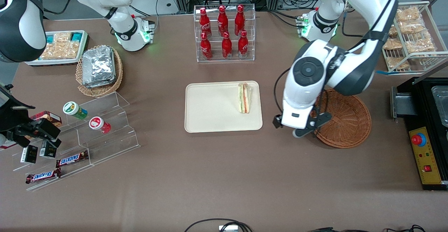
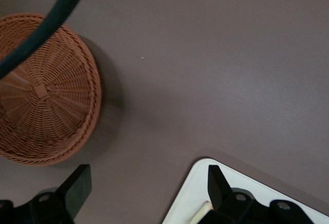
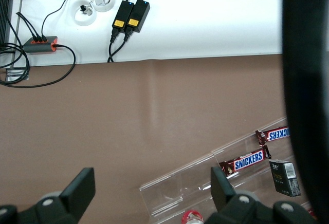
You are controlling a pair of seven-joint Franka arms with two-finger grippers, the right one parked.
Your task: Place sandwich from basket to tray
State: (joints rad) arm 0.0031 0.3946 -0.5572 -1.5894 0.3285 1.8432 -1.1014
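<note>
The sandwich (image 1: 244,97), a triangular wedge of white bread with orange, red and green layers under clear wrap, lies on the tray (image 1: 210,107), close to the rim at the working arm's end and apart from the basket (image 1: 346,120). The tray is a flat cream-beige rectangle with rounded corners and a low raised rim, its surface matte and plain. The basket is a round, shallow bowl of reddish-brown woven wicker with a braided edge and nothing visible inside it; it sits on the brown table (image 1: 224,176) beside the tray, toward the working arm's end.

The gripper (image 1: 308,128) hangs above the table between tray and basket, over the basket's edge nearest the tray. The white arm folds down from its base, the elbow high and well back from the basket, the wrist pointing at the tabletop. In the wrist view its two black fingers (image 2: 77,185) stand wide apart with nothing between them, one just over the tray's corner, the basket's radial weave nearby.

Farther from the front camera than the tray, a clear acrylic rack (image 1: 225,32) holds red bottles in two rows. Toward the parked arm's end, a lighter tan wicker basket (image 1: 99,72) carries crinkled silver foil packets.
</note>
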